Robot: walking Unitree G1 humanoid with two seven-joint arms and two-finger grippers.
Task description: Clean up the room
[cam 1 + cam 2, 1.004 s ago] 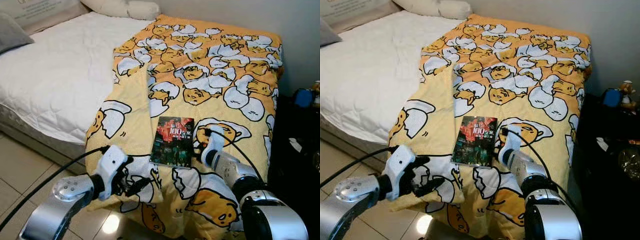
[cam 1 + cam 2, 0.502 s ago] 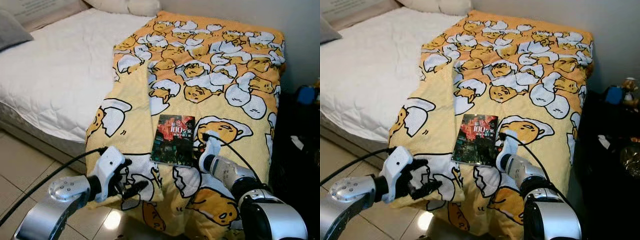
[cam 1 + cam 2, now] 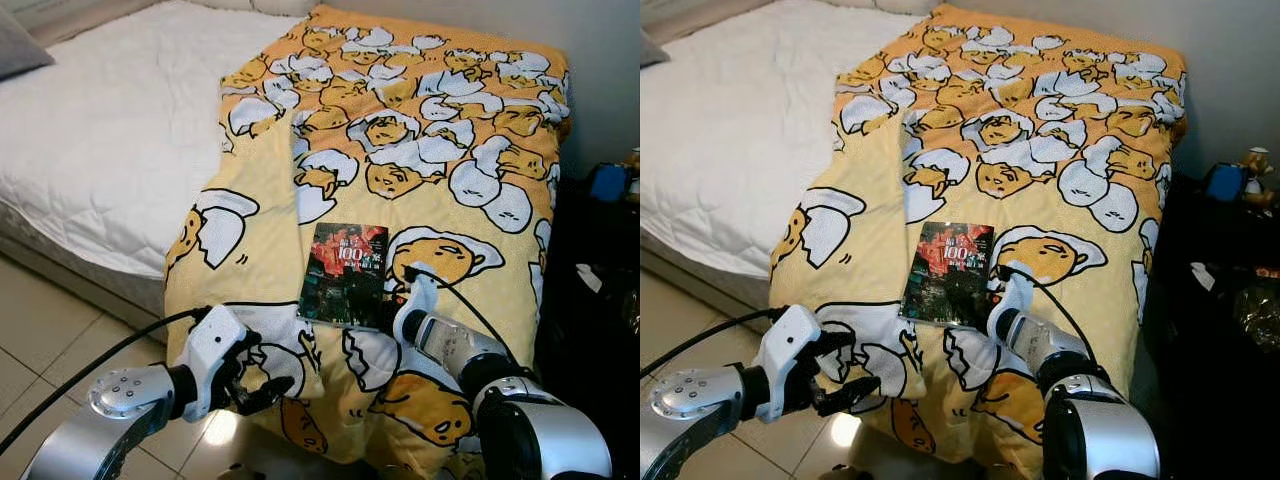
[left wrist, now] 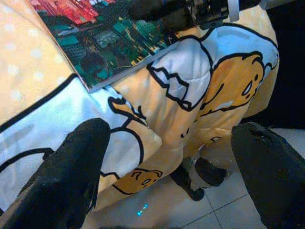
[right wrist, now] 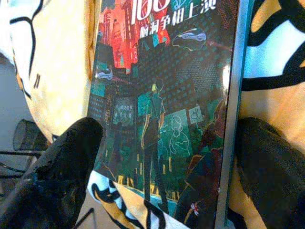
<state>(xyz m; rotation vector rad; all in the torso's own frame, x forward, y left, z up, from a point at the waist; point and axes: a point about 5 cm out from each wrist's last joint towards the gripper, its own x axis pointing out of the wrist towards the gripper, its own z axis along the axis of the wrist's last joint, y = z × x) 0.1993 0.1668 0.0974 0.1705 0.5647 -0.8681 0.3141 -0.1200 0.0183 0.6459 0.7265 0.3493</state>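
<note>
With the dark glossy paperback book lying on the near end of the yellow egg-print quilt, the right gripper straddles its right edge with fingers spread, so closing likely comes next, while the left gripper hovers open near the quilt's near-left corner.

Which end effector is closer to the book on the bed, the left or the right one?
The right. The right end effector is at the book's right edge, fingers open to either side of it. The left end effector hangs open at the yellow blanket's overhanging edge, apart from the book.
</note>
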